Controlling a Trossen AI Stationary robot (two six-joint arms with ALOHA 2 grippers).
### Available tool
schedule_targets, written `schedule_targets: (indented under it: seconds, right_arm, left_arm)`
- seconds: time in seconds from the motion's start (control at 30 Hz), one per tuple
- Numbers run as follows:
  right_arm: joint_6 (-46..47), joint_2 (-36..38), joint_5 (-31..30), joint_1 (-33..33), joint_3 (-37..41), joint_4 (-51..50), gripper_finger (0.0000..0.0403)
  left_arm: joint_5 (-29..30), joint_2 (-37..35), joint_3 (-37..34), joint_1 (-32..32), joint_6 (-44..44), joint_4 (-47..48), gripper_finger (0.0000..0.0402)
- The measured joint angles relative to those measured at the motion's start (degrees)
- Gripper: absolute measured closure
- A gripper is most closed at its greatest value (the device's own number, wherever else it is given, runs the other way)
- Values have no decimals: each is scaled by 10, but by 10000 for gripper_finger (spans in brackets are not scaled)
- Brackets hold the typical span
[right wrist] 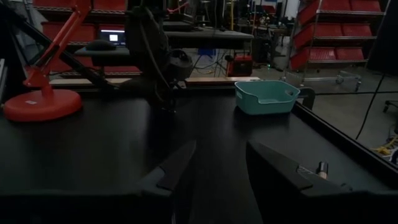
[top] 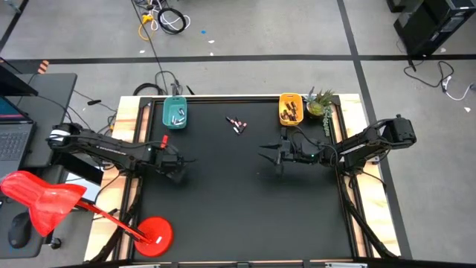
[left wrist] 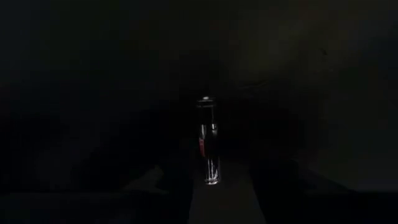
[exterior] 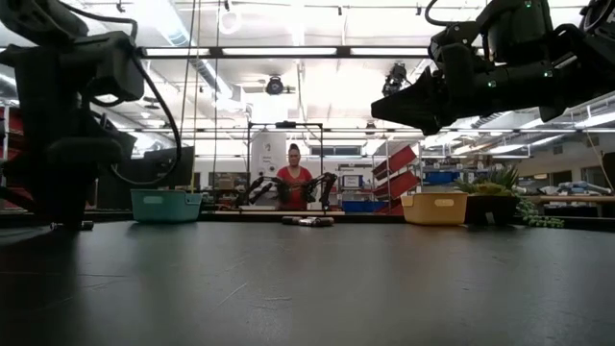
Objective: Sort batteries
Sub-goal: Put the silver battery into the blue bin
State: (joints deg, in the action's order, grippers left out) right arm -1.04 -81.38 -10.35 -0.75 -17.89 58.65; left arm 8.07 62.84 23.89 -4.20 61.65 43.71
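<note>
A dark battery [left wrist: 209,146] with a reddish mark lies on the black table between the two fingers of my left gripper [left wrist: 216,177], which points down at the table's left side [top: 178,171]. The gap is wider than the battery, and the fingers stand on either side without touching it. A few loose batteries [top: 236,124] lie at the far middle. The teal tray [top: 175,112] holds pale batteries and the yellow tray [top: 291,108] holds dark ones. My right gripper [top: 268,156] hangs open and level above the table's right half, pointing left.
A red desk lamp [top: 152,232] stands at the near left corner and a small plant [top: 321,104] beside the yellow tray. A person [exterior: 294,183] stands beyond the far edge. The black table top [top: 238,216] is bare in its near half except for the lamp.
</note>
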Motion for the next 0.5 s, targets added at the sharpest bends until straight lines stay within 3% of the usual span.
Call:
schedule_targets:
  seconds: [0.1,0.27,0.5]
  right_arm:
    - [0,0,0,0,0,0,254]
    - [0,0,0,0,0,0,254]
    - [0,0,0,0,0,0,254]
  left_arm:
    - [2,0,-4,0,1,2,281]
    - [10,0,-5,0,-2,7,380]
    - [23,2,-2,-4,-16,-7,382]
